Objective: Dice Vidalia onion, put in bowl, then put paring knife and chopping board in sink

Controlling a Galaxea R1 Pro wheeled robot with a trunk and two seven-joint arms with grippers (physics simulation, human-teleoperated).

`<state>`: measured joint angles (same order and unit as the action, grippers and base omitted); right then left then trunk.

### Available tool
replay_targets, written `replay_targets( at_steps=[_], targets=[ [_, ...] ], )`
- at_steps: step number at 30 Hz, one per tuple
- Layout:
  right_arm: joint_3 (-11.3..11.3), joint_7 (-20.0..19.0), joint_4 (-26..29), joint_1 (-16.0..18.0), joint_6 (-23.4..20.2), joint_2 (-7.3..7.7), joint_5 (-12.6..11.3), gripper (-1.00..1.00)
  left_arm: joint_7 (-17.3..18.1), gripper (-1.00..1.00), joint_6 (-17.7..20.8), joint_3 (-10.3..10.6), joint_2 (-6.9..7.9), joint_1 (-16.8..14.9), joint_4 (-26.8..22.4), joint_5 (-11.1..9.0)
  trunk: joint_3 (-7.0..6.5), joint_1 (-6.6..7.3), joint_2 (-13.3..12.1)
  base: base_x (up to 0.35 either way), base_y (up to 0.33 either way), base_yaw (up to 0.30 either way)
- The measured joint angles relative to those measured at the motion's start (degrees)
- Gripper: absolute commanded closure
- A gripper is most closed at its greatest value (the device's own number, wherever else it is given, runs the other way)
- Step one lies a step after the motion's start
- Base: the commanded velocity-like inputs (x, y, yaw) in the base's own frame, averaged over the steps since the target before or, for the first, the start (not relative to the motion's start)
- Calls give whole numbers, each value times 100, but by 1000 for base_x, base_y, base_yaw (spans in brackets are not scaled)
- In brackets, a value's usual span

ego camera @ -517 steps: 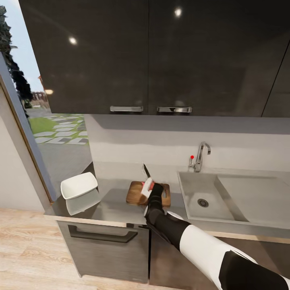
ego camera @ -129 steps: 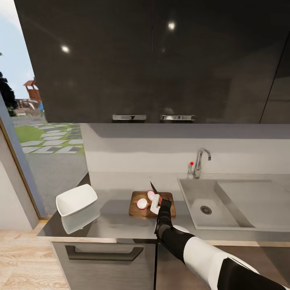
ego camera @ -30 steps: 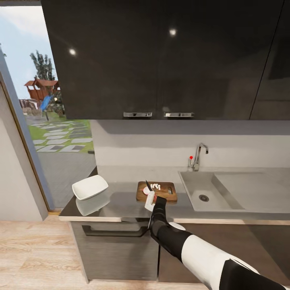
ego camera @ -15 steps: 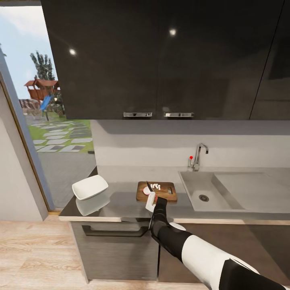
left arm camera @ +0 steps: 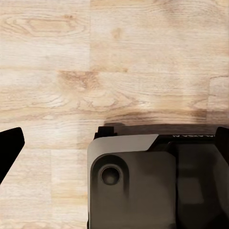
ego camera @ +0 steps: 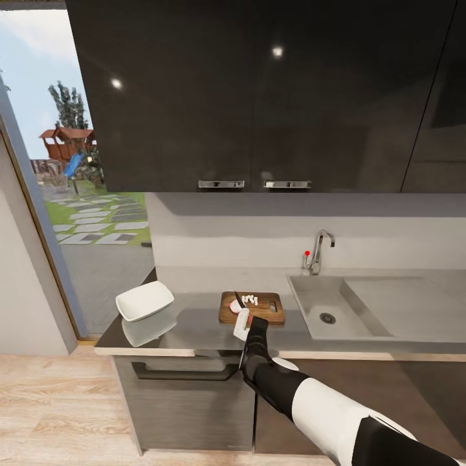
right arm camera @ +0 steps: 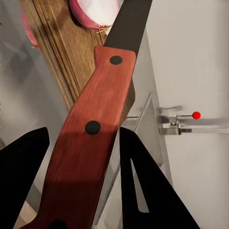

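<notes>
The right end effector (ego camera: pixel 243 323) is clamped on the paring knife (right arm camera: pixel 88 129), whose blade points toward 11 o'clock over the chopping board (ego camera: pixel 266 313) on the tabletop (ego camera: pixel 188 323). Vidalia onion (ego camera: pixel 250 300) pieces lie at 12 o'clock beyond it.

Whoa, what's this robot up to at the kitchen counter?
It is chopping an onion. Its right gripper holds the paring knife by its red handle, blade pointing over the chopping board on the countertop. On the board lie small white diced bits and a larger pink onion piece not yet diced. The white bowl waits at the counter's left end, with nothing visible in it, and the sink is to the board's right. The left gripper points down at the wooden floor.
</notes>
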<state>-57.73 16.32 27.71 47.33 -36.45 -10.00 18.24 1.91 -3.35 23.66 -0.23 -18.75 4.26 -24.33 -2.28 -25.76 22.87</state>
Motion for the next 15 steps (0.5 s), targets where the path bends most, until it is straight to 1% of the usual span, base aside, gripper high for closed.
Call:
replay_targets(
  at_steps=[15],
  targets=[
    [0, 0, 0, 5, 4, 0, -7, 100, 0, -100, 0, 0, 0, 0, 1, 2, 0, 0, 0, 0, 0, 0]
  ],
)
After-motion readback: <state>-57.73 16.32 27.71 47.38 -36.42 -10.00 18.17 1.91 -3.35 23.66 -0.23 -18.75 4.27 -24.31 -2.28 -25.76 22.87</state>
